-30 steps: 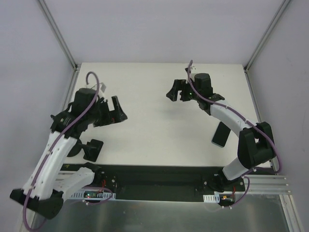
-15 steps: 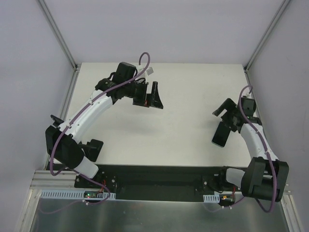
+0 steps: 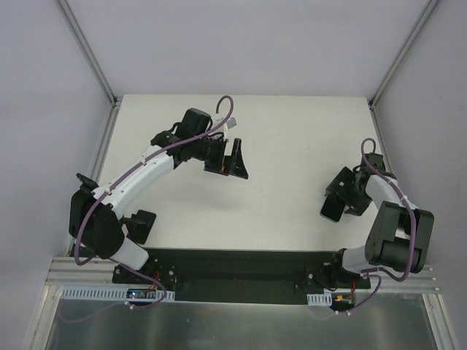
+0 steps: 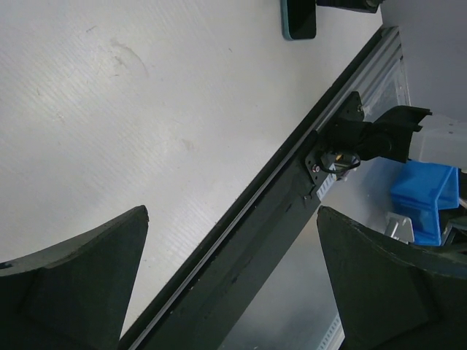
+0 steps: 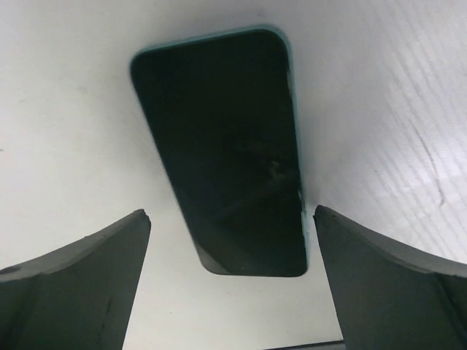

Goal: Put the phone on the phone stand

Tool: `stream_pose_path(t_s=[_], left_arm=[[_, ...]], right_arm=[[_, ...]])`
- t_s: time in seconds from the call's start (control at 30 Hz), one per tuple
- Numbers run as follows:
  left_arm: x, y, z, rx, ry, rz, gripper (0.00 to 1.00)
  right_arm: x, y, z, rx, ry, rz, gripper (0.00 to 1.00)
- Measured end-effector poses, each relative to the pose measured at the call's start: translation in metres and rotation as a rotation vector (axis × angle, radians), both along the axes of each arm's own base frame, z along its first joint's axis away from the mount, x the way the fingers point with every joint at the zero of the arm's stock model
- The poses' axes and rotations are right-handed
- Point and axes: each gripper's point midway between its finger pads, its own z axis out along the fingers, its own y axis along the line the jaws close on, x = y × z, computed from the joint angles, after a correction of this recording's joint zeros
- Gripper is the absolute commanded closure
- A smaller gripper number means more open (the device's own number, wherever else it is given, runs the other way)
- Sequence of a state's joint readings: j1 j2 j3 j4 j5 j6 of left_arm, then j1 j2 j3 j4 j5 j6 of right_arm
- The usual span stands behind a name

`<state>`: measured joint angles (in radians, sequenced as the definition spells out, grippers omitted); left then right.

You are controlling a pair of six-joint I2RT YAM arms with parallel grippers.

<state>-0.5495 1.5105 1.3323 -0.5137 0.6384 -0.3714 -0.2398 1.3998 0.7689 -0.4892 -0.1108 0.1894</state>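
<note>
The phone [image 5: 222, 153], dark screen up in a teal case, lies flat on the white table at the right [image 3: 330, 210]. My right gripper [image 5: 233, 284] is open and empty just above it, and the phone's near end lies between the fingers; it also shows in the top view [image 3: 347, 192]. My left gripper [image 3: 235, 160] is open and empty over the middle of the table, far from the phone, which shows at the top edge of the left wrist view [image 4: 298, 18]. The black phone stand [image 3: 140, 224] stands at the near left, partly hidden by the left arm.
A black rail [image 3: 233, 264] runs along the table's near edge, with a metal sheet [image 3: 233, 328] beyond it. A blue block [image 4: 427, 195] sits by the right arm's base. Grey walls and frame posts [image 3: 87, 51] close in the table.
My left arm has swung from beside the stand out to the table's middle. My right arm has pulled back from the far centre and come down over the phone.
</note>
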Motion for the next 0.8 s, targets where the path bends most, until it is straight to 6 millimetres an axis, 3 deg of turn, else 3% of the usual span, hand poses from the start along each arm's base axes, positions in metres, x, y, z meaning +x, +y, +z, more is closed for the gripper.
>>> stream_pose_path(t_s=[0.23, 0.8], left_arm=[[-0.001, -0.002, 0.013, -0.039, -0.027, -0.001, 0.03], [-0.004, -0.001, 0.017, -0.054, -0.035, 0.006, 0.03]], right_arm=[[-0.013, -0.01, -0.007, -0.119, 0.1, 0.042, 0.01], [-0.009, 0.003, -0.018, -0.171, 0.19, 0.156, 0.03]])
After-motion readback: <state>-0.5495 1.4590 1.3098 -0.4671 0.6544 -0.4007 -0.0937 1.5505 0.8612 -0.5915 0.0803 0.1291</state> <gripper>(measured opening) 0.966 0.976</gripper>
